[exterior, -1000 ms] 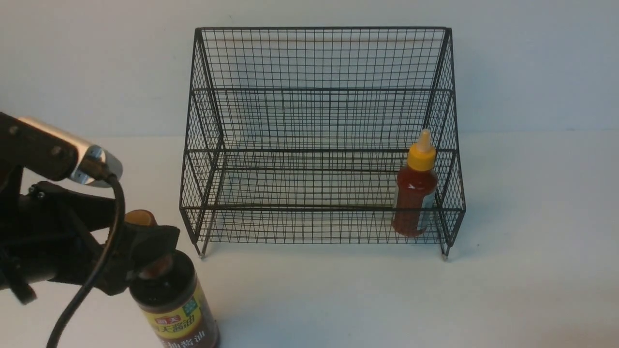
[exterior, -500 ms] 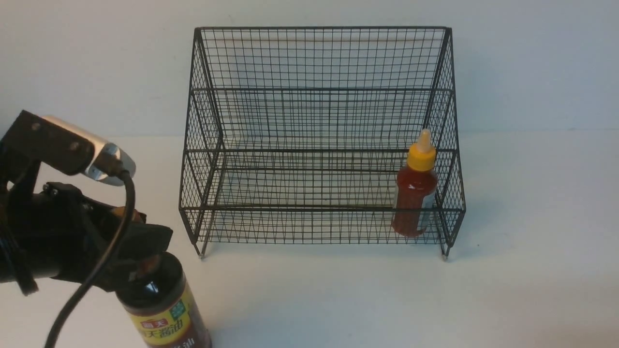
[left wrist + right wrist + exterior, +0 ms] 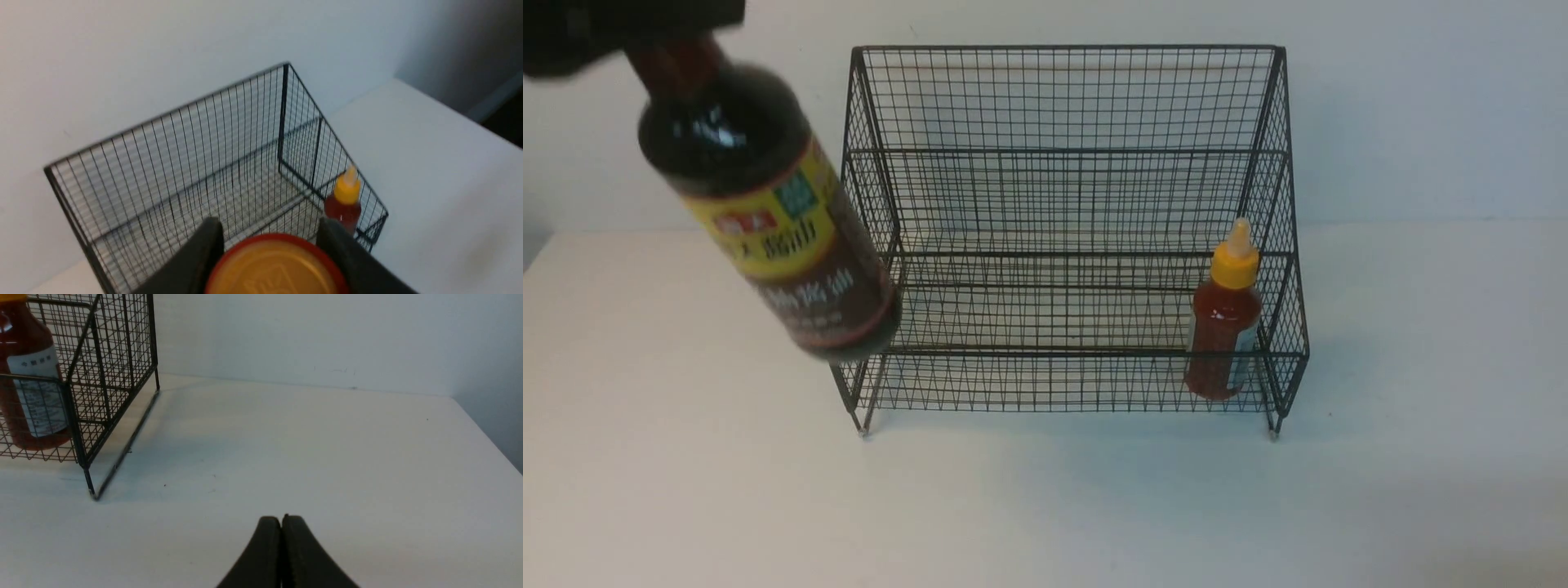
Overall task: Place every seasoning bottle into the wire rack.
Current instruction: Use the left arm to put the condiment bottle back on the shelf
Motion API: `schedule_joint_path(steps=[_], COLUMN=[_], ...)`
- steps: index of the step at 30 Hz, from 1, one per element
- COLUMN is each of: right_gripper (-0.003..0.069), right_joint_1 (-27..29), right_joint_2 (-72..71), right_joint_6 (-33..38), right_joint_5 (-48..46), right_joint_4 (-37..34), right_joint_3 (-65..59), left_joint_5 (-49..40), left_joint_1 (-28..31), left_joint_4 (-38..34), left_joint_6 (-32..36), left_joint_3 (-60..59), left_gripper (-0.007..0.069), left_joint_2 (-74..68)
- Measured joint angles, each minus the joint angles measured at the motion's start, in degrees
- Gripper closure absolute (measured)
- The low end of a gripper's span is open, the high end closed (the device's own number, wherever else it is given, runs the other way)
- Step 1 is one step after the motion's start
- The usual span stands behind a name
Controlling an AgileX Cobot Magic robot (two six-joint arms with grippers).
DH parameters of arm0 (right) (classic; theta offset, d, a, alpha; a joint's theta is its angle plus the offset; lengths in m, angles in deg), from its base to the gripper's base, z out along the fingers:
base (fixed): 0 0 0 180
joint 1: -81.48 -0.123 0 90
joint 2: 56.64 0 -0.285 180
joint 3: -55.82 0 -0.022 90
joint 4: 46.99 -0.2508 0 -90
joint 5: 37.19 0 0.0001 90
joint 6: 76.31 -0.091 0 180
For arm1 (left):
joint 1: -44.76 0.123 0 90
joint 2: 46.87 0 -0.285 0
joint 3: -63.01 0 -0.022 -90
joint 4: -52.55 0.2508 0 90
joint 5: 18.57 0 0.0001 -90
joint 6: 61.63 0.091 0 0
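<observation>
Front view: Soy-sauce bottle [image 3: 776, 220] hangs tilted from left fingers [image 3: 269, 249]

The left fingers are clamped on the bottle's orange-brown cap [image 3: 273, 269]. Beneath them hangs its dark, glossy body, with a yellow-and-brown label [image 3: 776, 233] bearing Chinese characters and a small green patch, clear of the white tabletop [image 3: 1045, 506]. Beyond the left fingers stands the black wire rack [image 3: 1070, 353], the red-sauce bottle [image 3: 1223, 327] with its yellow nozzle cap [image 3: 1236, 263] inside, at the rack's right end. The right fingers [image 3: 281, 526] are together, pointing over the tabletop, well apart from the rack. A pale, plain wall [image 3: 1421, 106] rises behind.
</observation>
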Motion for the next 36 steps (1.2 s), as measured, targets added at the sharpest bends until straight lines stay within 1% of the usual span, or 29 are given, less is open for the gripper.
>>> schedule_joint_path(steps=[1,4,5,6,10,13,14,16,17,18,19,20,21,24,27,32,36], right_gripper=[0.0674,0.0674,0.0674,0.0674,0.0674,0.0674,0.0674,0.0674,0.0674,0.0674,0.0674,0.0674,0.0674,0.0674,0.0674,0.0674,0.0674], right_joint_1=[0.00,0.00,0.00,0.00,0.00,0.00,0.00,0.00,0.00,0.00,0.00,0.00,0.00,0.00,0.00,0.00,0.00], right_joint_2=[0.00,0.00,0.00,0.00,0.00,0.00,0.00,0.00,0.00,0.00,0.00,0.00,0.00,0.00,0.00,0.00,0.00], right_joint_6=[0.00,0.00,0.00,0.00,0.00,0.00,0.00,0.00,0.00,0.00,0.00,0.00,0.00,-0.05,-0.05,-0.05,-0.05], right_joint_5=[0.00,0.00,0.00,0.00,0.00,0.00,0.00,0.00,0.00,0.00,0.00,0.00,0.00,0.00,0.00,0.00,-0.02], right_joint_4=[0.00,0.00,0.00,0.00,0.00,0.00,0.00,0.00,0.00,0.00,0.00,0.00,0.00,0.00,0.00,0.00,0.00], right_joint_3=[0.00,0.00,0.00,0.00,0.00,0.00,0.00,0.00,0.00,0.00,0.00,0.00,0.00,0.00,0.00,0.00,0.00], left_joint_5=[-2.00,-4.01,-5.89,-6.01,-6.53,-6.28,-6.24,-5.44,-5.33,-4.28,-3.72,-3.55,-2.46,0.15,2.68,5.88,5.87], left_joint_1=[0.00,0.00,-0.79,-0.94,-5.84,-10.29,-10.60,-14.61,-14.91,-17.58,-18.95,-19.20,-21.13,-23.75,-25.17,-25.41,-25.41], left_joint_4=[-0.44,-0.99,-1.36,-1.36,0.82,4.93,5.45,8.18,8.32,9.42,9.95,10.07,10.58,10.92,11.03,11.11,11.52], left_joint_6=[-2.87,-5.37,-6.82,-6.94,-8.36,-9.93,-10.05,-10.92,-11.03,-11.34,-11.42,-11.47,-11.69,-11.74,-11.74,-11.55,-11.26], left_joint_3=[5.84,10.79,14.87,15.28,24.25,29.13,29.39,32.12,32.43,33.26,33.55,33.62,33.71,33.71,33.71,33.71,33.71], left_gripper=[0.0360,0.0360,0.0360,0.0360,0.0360,0.0360,0.0360,0.0360,0.0360,0.0360,0.0360,0.0360,0.0360,0.0360,0.0360,0.0360,0.0360], left_joint_2=[-3.23,-6.77,-10.49,-10.92,-20.96,-26.70,-27.02,-30.83,-31.32,-33.09,-34.07,-34.46,-35.74,-38.03,-39.92,-41.61,-42.01])
